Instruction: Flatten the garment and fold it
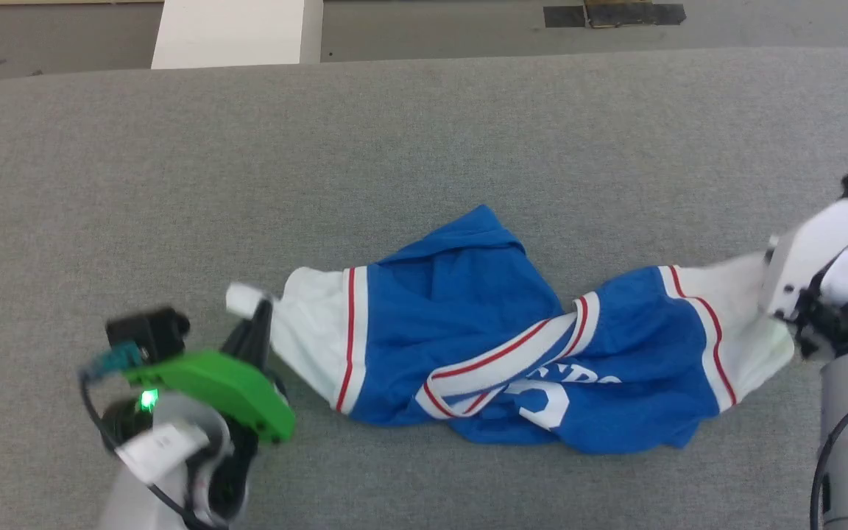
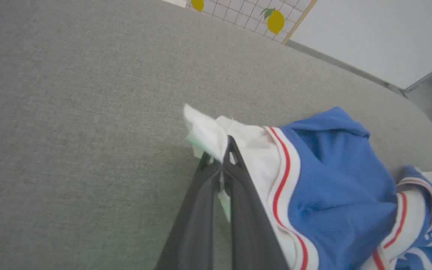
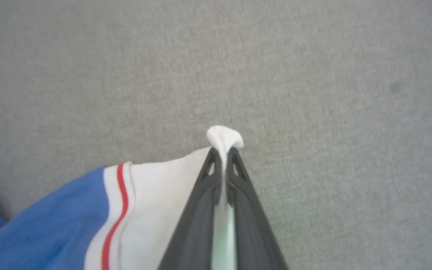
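Pinching white sleeve tips of the garment on the grey table, left gripper one end, right gripper the other, long axis stretched between both arms, middle seemingly slack.

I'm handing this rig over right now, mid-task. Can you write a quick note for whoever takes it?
Left gripper: jaws shut on the jersey at the tip of its left-side sleeve.
Right gripper: jaws shut on the tip of the right-side sleeve.
Jersey: on the grey table between the grippers, bunched and twisted in the middle, its number partly hidden.
Done: both sleeves gripped.
Left: pull it flat, then fold.
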